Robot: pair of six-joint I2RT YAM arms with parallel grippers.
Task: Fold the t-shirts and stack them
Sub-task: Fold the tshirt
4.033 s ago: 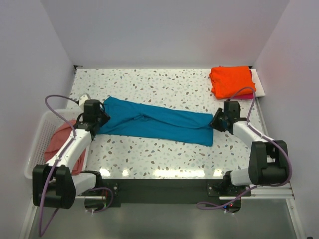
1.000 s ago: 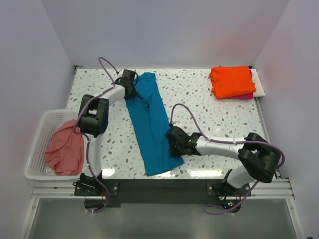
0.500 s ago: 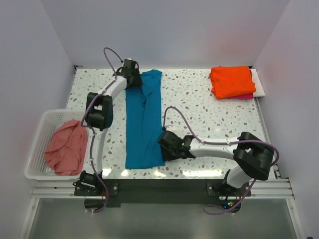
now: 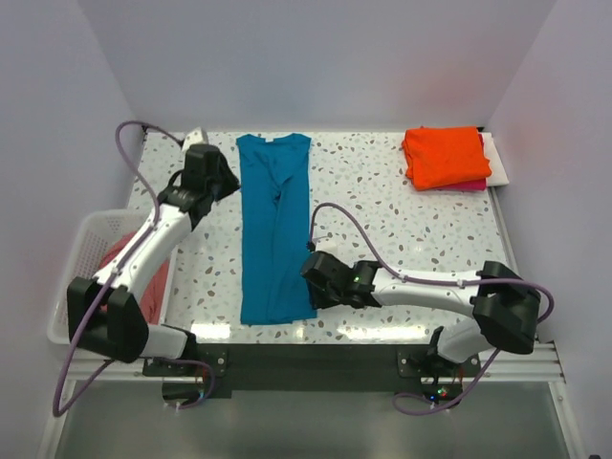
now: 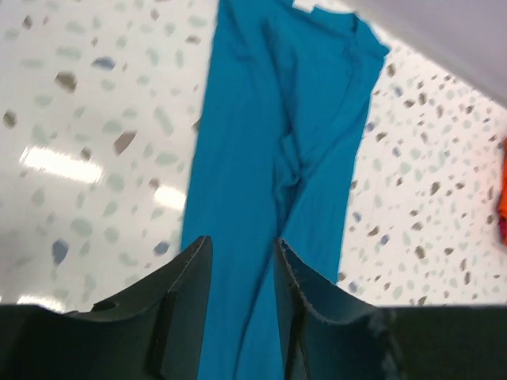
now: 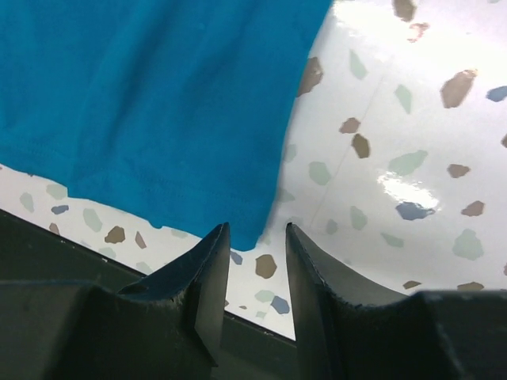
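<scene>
Hands first. Left hand (image 5: pixel 242 241): fingers apart with a moderate gap, nothing between them. It hovers over bare tabletop (image 4: pixel 402 220), just left of the teal t-shirt (image 4: pixel 275 229) and up near its collar end, not touching the cloth.

Right hand (image 6: pixel 257 231): narrow gap between the fingers, low over the surface at the shirt's near right hem corner. The corner tip lies right at the mouth of the gap. No cloth looks pinched, and speckled surface shows between the fingers.

Teal shirt lies flat as a long narrow strip running far to near, collar at the back wall end, hem near the front edge. A wrinkle ridge runs down the middle.

Orange t-shirt (image 4: pixel 443 155) is folded at the far right corner, sitting on the magenta t-shirt (image 4: pixel 473 185), of which only a sliver shows at the near right edge.

Salmon-pink t-shirt (image 4: pixel 156 282) is bunched in the white lattice basket (image 4: pixel 72 277) off the left edge, partly hidden by the left arm.

Surface is white terrazzo-style with grey, brown and blue flecks, glossy, with glare patches along the near edge. Walls (image 4: pixel 316 57) on three sides are plain pale lavender-white.
</scene>
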